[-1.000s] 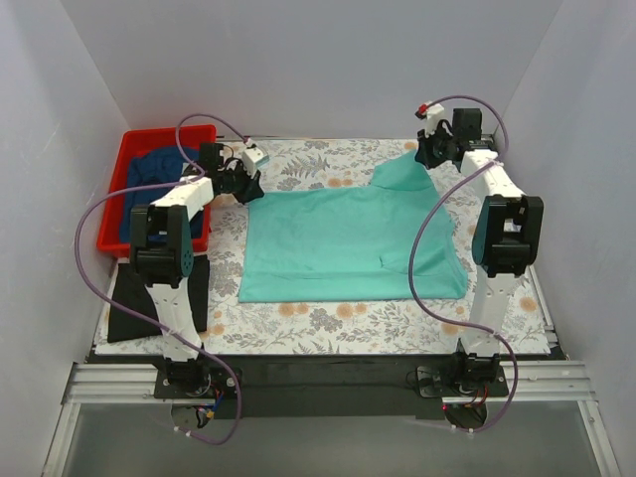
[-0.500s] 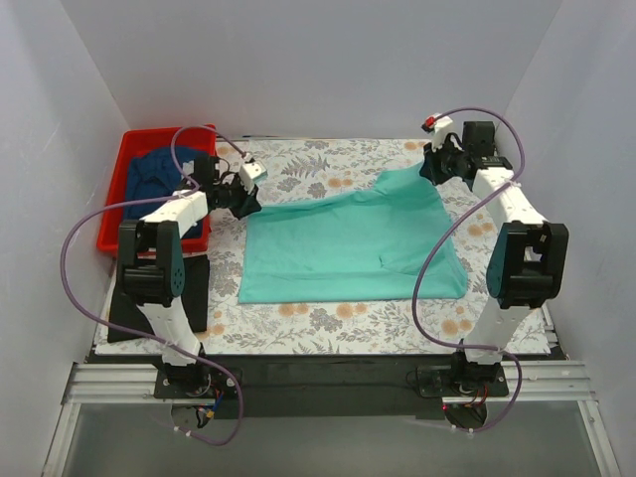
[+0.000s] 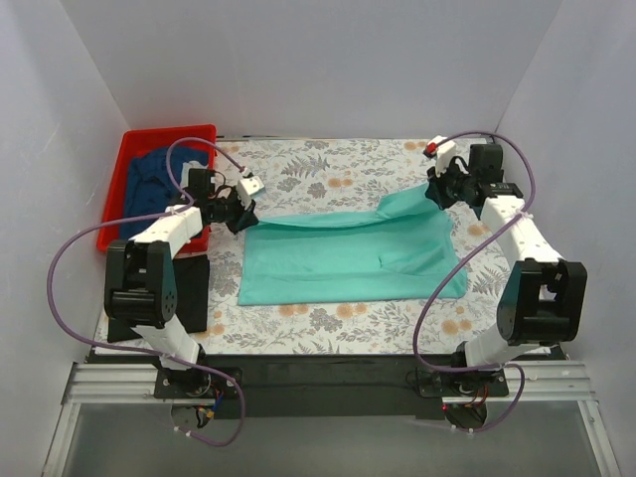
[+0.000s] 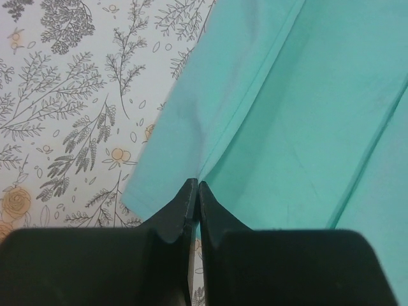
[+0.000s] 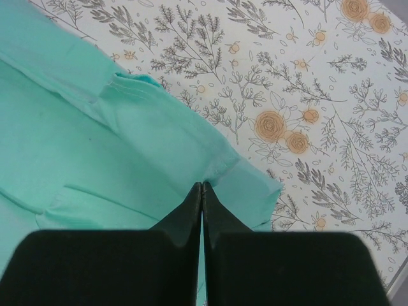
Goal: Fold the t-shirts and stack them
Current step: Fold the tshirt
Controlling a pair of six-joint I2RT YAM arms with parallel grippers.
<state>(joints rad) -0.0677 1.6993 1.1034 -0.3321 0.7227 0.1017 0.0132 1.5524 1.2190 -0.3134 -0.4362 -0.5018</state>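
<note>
Top external — teal t-shirt (image 3: 348,260) lies lengthwise left-right, far edge lifted.

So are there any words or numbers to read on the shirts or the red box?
None can be read. The teal t-shirt is plain, the red bin shows no label, and the navy shirt inside it shows no print that can be made out.
</note>
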